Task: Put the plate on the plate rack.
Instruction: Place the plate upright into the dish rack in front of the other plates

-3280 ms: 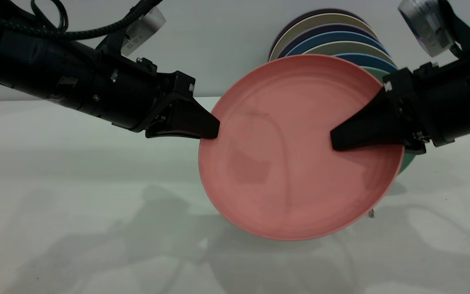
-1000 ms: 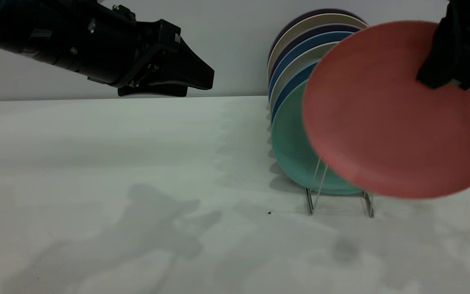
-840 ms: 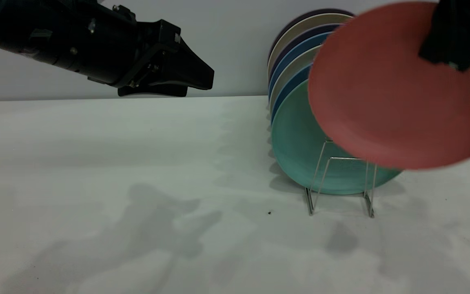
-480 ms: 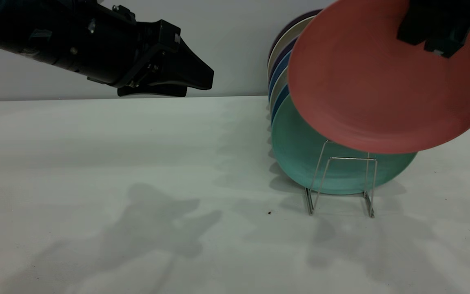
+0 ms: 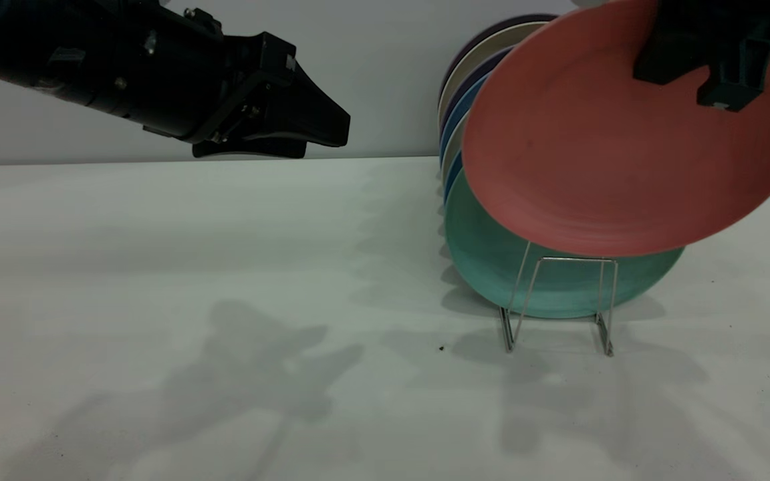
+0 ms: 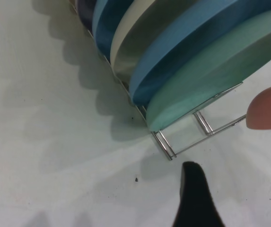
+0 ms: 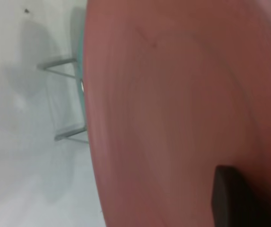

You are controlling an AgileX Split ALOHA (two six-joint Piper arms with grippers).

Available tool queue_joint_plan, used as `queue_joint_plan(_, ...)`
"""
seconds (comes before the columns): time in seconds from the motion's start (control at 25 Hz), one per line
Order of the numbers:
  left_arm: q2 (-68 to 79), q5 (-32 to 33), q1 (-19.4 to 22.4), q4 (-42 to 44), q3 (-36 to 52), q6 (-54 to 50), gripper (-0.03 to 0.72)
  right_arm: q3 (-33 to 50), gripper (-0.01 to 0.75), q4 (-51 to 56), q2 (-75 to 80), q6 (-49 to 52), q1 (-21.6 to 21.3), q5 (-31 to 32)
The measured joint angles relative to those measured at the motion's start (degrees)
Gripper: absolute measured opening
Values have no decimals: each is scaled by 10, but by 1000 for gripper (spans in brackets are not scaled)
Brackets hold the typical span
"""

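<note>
White tabletop below — right claw grips the plate by its upper rim, above the plate rack.

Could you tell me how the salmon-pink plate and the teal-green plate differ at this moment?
The salmon-pink plate hangs in the air, gripped at its upper rim by the right tool; the teal-green plate stands in the plate rack. The pink plate is tilted, the teal one held on edge between wire loops. Both look round and similar in size.

Plate rack on white table
</note>
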Motion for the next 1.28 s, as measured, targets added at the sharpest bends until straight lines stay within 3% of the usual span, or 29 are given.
queue_joint_plan(1.28, 0, -1, 0, -7, 0, 9, 487, -9, 127, 7, 119, -70, 0, -91)
